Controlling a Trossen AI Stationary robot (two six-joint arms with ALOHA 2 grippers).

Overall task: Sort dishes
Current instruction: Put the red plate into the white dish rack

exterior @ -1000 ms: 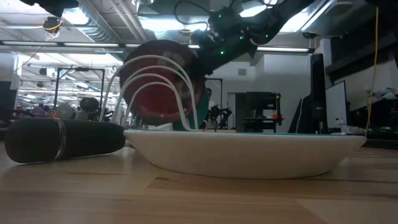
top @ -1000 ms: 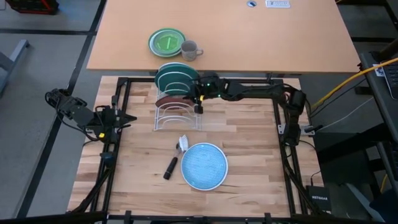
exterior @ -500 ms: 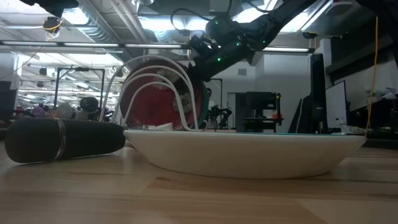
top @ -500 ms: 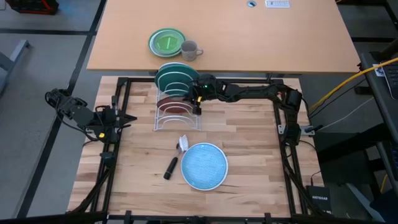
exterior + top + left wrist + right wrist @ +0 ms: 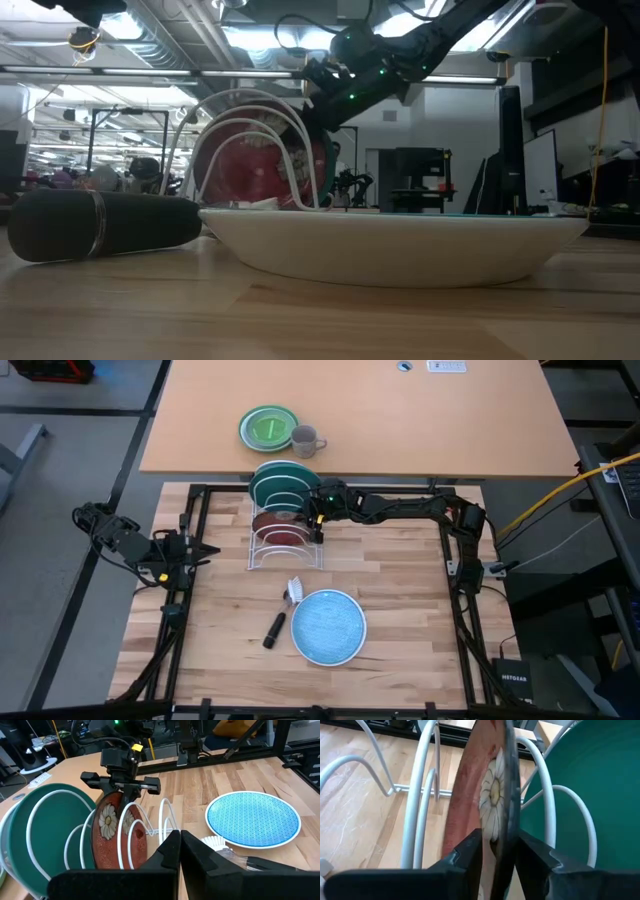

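A white wire rack (image 5: 286,554) holds three plates on edge. The plain teal plate (image 5: 281,480) stands toward the far end, and the dark red patterned plate (image 5: 277,525) stands just in front of it. My right gripper (image 5: 318,518) reaches in from the right and is part open around the red plate's rim. The light blue speckled plate (image 5: 328,626) lies flat on the table nearer the front. The white plate stands behind the teal plate in the rack. My left gripper (image 5: 205,548) waits shut at the table's left edge. My right gripper has the dark red plate's upper rim (image 5: 510,805) loosely between its two part-open fingers (image 5: 467,852), one at the flower-patterned face and one at the back. It comes from the table's right, slanting down. The plate stands almost upright, its lower part between the rack's wires (image 5: 131,827).
A black-handled dish brush (image 5: 279,617) lies left of the light blue plate. On the far table sit a small green plate (image 5: 268,428) and a grey mug (image 5: 306,440). The rack's near slots (image 5: 167,817) hold nothing. A black frame runs round the table.
My right gripper has moved down and slightly toward the table's far edge, and has opened a little around the dark red plate's rim. The plate has sunk between the rack's wires and turned from tilted to nearly upright. It has kept still for the last half second.
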